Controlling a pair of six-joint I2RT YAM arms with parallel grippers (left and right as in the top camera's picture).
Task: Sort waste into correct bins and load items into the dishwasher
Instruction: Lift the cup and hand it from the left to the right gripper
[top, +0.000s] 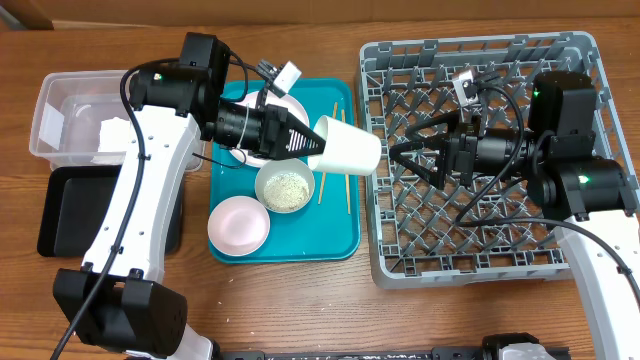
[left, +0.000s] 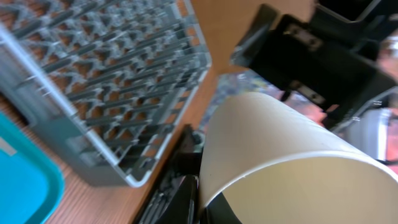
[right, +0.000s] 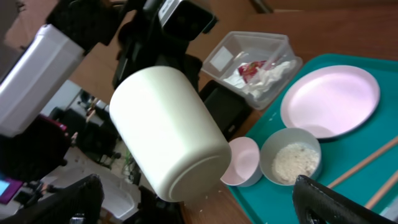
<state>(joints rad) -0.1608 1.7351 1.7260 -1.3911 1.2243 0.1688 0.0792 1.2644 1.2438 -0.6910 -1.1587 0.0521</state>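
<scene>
Wooden tabletop beneath teal tray, grey dish rack, clear tub

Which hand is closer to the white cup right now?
Left. The left hand is shut on the cup, holding it on its side. The right hand hangs open over the grey rack, just beyond the cup's base, not touching it.
</scene>
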